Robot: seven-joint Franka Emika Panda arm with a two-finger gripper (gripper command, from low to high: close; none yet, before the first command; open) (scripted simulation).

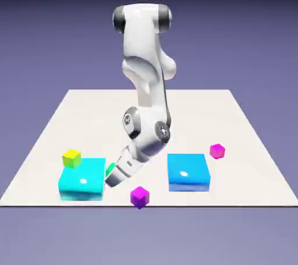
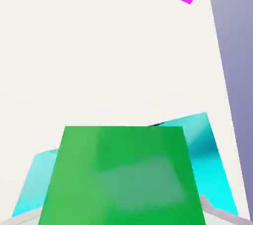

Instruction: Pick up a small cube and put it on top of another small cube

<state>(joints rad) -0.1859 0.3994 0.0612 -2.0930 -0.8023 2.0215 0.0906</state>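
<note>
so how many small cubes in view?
4: yellow cube on the cyan block; green cube at the gripper; two magenta cubes, front and right.

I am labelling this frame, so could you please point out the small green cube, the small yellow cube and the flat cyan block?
small green cube [image 2: 121, 174]: hand view, middle of its large front face.
small yellow cube [image 1: 71, 158]: exterior view, centre of the cube.
flat cyan block [image 1: 81, 181]: exterior view, middle of its top face.

arm: white Franka arm bent down from frame's upper middle | wrist: tilted toward lower left | gripper: low, lower-left of centre, clamped on small bright green cube
</note>
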